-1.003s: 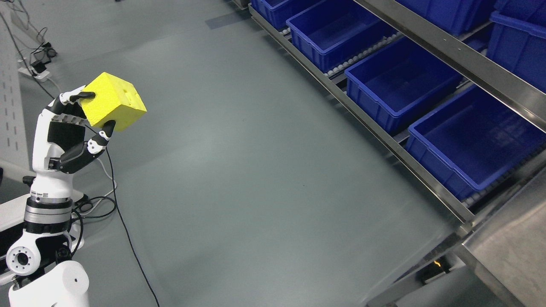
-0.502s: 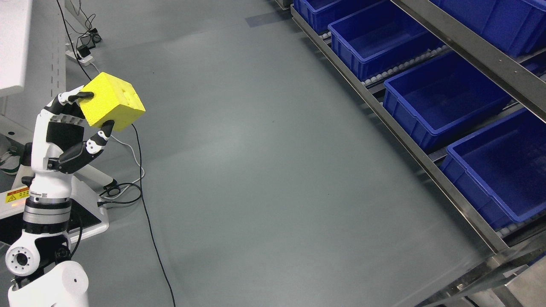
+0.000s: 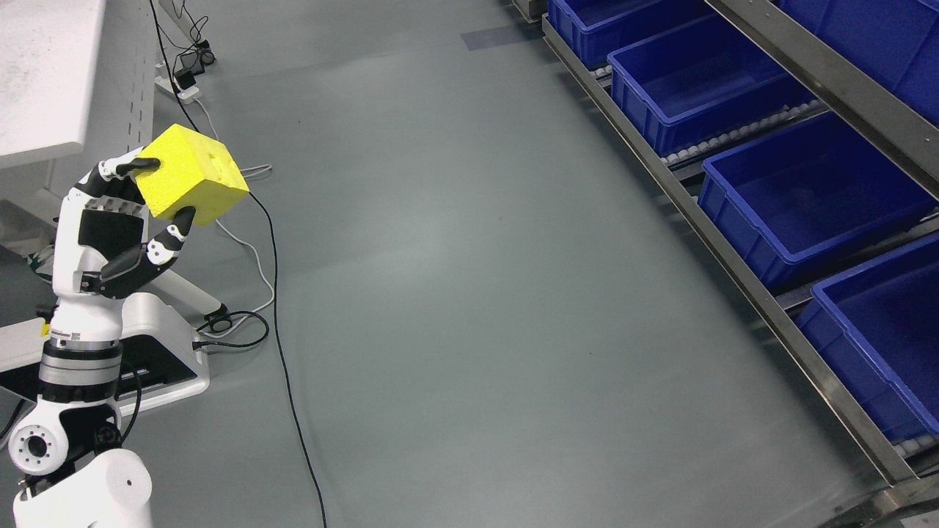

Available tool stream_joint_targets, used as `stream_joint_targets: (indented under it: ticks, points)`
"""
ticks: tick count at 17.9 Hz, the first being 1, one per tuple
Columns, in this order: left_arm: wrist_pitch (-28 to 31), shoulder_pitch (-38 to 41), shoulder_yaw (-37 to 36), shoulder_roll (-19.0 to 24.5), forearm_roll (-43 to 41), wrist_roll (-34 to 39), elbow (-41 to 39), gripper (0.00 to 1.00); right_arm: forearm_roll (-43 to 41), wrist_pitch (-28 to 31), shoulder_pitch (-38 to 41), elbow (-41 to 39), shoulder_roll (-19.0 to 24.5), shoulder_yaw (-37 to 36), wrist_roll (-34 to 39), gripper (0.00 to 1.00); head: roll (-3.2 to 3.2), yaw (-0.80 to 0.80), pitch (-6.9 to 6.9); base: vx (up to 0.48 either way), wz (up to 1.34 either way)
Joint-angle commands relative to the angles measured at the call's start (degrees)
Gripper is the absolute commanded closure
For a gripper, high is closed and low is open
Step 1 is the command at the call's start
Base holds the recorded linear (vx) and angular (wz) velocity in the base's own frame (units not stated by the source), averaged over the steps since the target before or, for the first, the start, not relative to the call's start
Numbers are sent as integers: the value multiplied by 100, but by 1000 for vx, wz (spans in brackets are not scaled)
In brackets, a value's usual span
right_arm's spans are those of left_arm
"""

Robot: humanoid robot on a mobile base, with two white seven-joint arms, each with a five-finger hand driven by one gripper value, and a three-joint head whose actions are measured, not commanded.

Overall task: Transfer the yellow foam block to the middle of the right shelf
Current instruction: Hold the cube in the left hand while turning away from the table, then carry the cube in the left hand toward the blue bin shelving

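Yellow foam block [image 3: 192,174] sits gripped in your white left robot hand [image 3: 121,220], far from the blue plastic bins [image 3: 807,191] on its right, so carry it over next.

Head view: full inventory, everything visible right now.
yellow foam block: 1, yellow, upper left, held in the air.
bins: at least 4 on the lower level, blue, right side on the rack; more blue above.
shelf rack: 1, bare metal, along the right edge.
cables: several, black and white, floor at left.
table: 1, white, top left corner.
floor: grey, centre.
left hand: 1, white and black, lower left, gripping the block.
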Motion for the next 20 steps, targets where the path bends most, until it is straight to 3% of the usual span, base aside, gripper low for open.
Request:
stream_joint_targets:
  ticks: [1,20]
  points:
    - [9,0,-4,100,-1,2,14,87,-9,0,-18,-100,-100,0,1,0,0,0,0,140,87]
    - [9,0,-21,100,-1,2,14,87,-9,0,-18,-100,-100,0,1,0,0,0,0,254,-62]
